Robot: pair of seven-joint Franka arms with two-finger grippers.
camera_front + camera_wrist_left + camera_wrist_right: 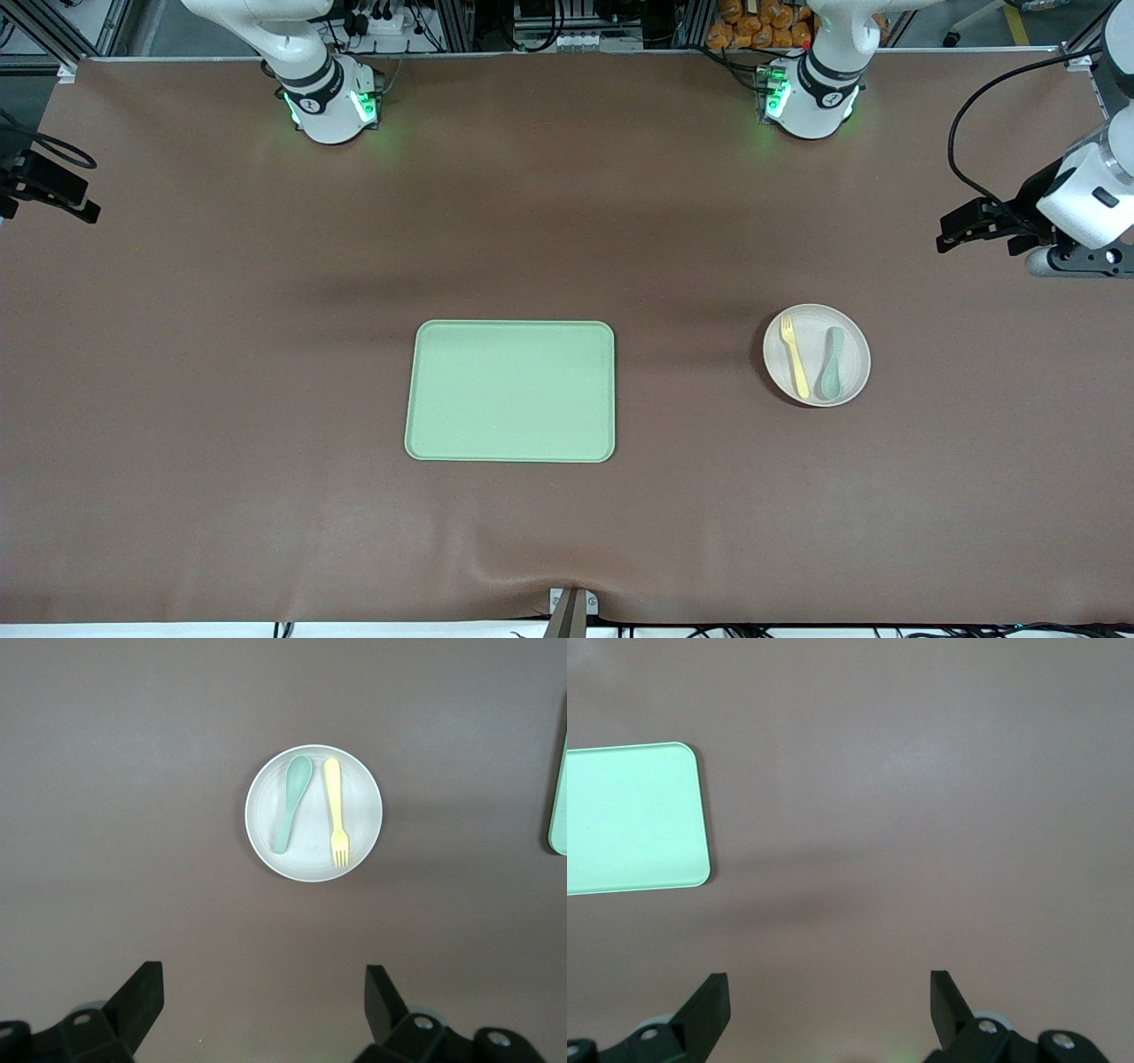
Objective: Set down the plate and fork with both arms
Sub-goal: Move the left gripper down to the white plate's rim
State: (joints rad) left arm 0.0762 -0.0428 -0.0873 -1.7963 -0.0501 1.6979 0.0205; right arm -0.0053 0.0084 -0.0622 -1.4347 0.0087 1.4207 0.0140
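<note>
The speckled off-white plate (856, 359) (314, 850) lies on the brown table toward the left arm's end. On it lie the pale yellow fork (795, 356) (337, 811) and, beside the fork, a grey-green spoon (831, 363) (291, 802). My left gripper (966, 229) (263, 979) hangs open and empty, high over the table at the left arm's end, apart from the plate. My right gripper (49, 190) (830, 983) hangs open and empty over the right arm's end of the table.
A pale green rectangular tray (509, 390) (629, 819) (559, 797) lies flat at the middle of the table, with nothing on it. Both arm bases (332, 102) (811, 97) stand along the table's edge farthest from the front camera.
</note>
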